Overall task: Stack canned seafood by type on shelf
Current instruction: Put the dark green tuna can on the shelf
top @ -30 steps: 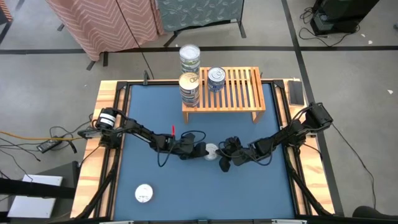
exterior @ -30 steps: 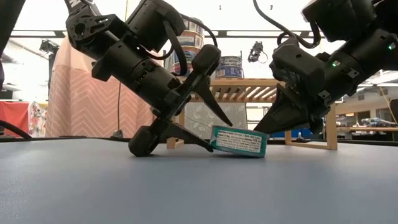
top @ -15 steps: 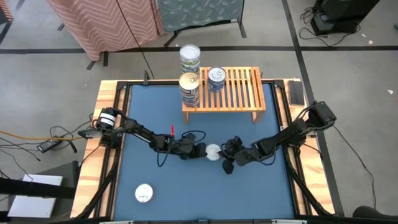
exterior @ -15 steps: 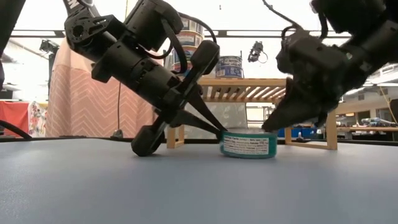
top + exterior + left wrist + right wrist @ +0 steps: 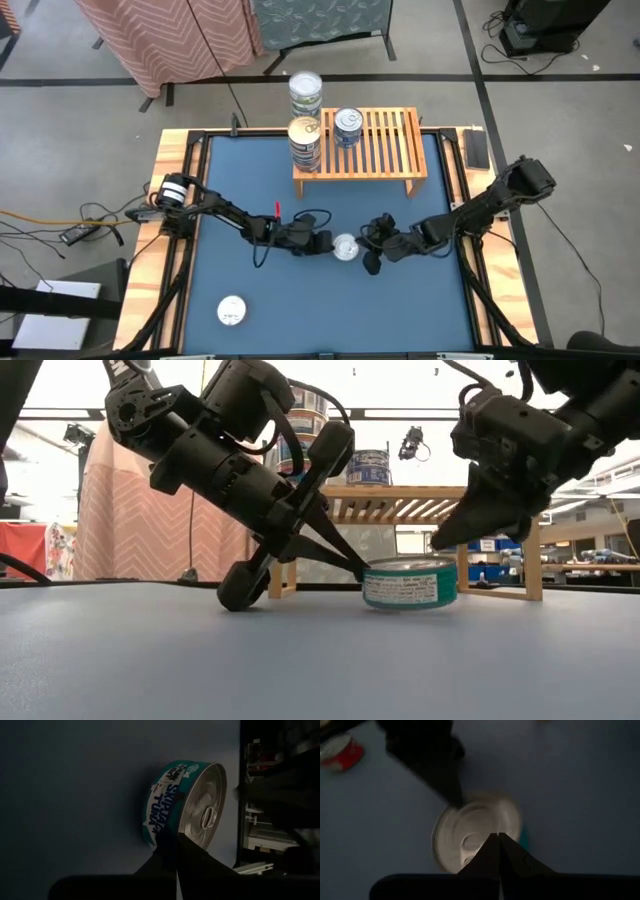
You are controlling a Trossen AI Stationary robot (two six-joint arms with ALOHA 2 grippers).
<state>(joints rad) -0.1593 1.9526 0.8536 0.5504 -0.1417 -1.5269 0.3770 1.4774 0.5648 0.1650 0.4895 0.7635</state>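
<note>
A flat tin of canned seafood [image 5: 345, 247] with a teal label and a silver top stands flat on the blue table, near the middle. My left gripper [image 5: 328, 243] is shut at the tin's left side. My right gripper [image 5: 436, 545] is shut and hangs just above the tin's right rim, apart from it; in the right wrist view its tips [image 5: 495, 837] show over the silver lid. The light-wood shelf [image 5: 380, 150] stands at the far edge. It carries a stack of tins [image 5: 304, 143] at its left end and one blue-labelled tin [image 5: 347, 126]. My left gripper meets the tin with the tips of its shut fingers [image 5: 352, 567], on the labelled side wall just under the top rim [image 5: 161, 827]. The fingers slant down from the table's left. The tin rests with its base on the table, lid up.
A second stack of tins [image 5: 305, 93] shows behind the shelf's left end. A lone white-topped tin [image 5: 231, 311] lies near the table's front left. A wooden frame [image 5: 175, 200] borders the blue mat, and cables lie by the left arm's base.
The tin was tilted, with the open left fingers at its raised left edge and the right gripper on its right side. It has dropped flat and slid slightly toward the right. My left gripper has shut. My right gripper has risen off the tin.
</note>
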